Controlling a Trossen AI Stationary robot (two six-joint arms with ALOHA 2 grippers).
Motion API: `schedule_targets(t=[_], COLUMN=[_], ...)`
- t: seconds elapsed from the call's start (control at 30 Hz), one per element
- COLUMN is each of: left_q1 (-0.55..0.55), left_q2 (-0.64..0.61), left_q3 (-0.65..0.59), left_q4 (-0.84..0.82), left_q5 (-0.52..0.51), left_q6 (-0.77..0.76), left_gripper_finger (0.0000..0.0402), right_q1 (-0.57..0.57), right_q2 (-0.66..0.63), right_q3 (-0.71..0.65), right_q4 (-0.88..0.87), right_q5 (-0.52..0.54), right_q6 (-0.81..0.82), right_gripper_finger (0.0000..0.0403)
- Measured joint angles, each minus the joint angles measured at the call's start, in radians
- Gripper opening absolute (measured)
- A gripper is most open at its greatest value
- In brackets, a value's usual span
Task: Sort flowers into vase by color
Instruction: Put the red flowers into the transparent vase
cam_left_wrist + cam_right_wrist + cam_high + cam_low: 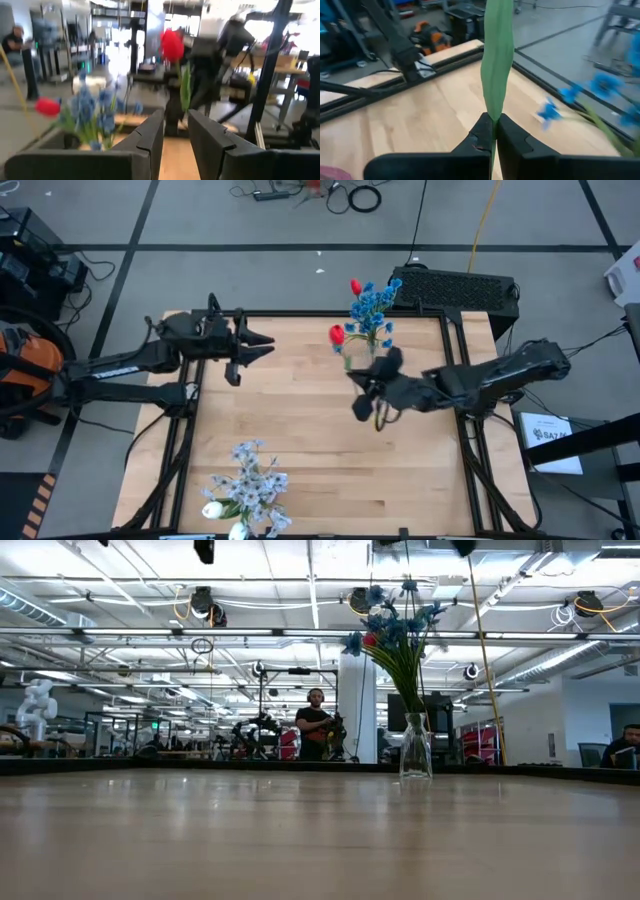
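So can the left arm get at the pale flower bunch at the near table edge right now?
Probably yes. The left pincer is open and empty above bare wood, and nothing lies between it and the pale flower bunch. The right pincer, shut on a red flower's stem, is off to the side.

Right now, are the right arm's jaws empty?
No: in the right wrist view the right gripper is pinched shut on a green flower stem.

Grey floor (200, 220) crossed by dark lines surrounds the wooden counter (300, 430); cables (340, 195) lie there, ceiling pipes (150, 635) overhead.
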Motion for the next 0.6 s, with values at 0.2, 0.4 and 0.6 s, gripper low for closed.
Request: schedule_targets(t=[0.2,0.4,0.6], left_q1=[0.001,0.001,0.001], left_q2=[-0.006,-0.006,-0.006], left_q3=[0.0,0.0,0.0], left_q4=[-0.136,-0.185,-0.243], left_q5=[-0.001,-0.002,-0.005], left_q6=[0.0,-0.001,-0.026], left_gripper_finger=[0.0098,0.0098,0.0098], right_q1=[0.14,0.261,0.319], right_q2=[-0.093,-0.18,-0.236], right_q3=[-0.06,-0.235,-0.458], right_q4=[-0.168,-0.203,-0.109], right_q5=[0.192,0.367,0.594], right_q6=[0.194,0.468,0.687], right_gripper_finger=[0.0,0.0,0.0])
